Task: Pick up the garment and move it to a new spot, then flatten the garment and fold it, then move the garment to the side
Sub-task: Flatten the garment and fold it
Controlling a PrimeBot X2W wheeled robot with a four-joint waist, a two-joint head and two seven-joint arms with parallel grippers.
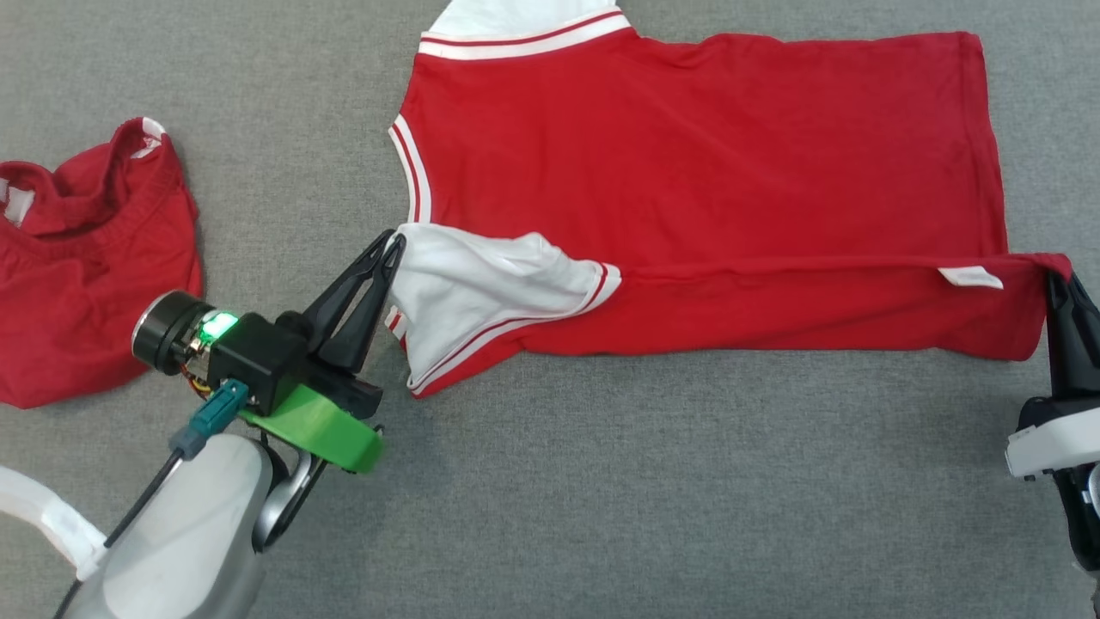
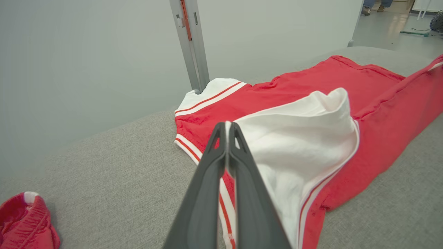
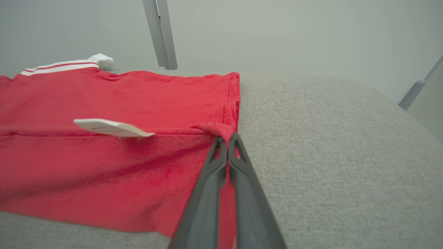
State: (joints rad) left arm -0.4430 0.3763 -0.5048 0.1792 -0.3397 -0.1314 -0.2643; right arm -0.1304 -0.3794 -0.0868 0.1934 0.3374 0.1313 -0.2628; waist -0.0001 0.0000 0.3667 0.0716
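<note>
The garment is a red T-shirt with white, red-striped sleeves, spread across the grey surface with its near long edge folded up over the body. My left gripper is shut on the white sleeve at its cuff corner; in the left wrist view the fingertips pinch that white cloth. My right gripper is shut on the red hem corner at the far right; the right wrist view shows the tips clamping the garment. A white label lies on the fold.
A second, crumpled red garment lies at the left edge, close to my left wrist. Grey padded surface extends toward me below the shirt. A metal post and a pale wall stand behind the far edge.
</note>
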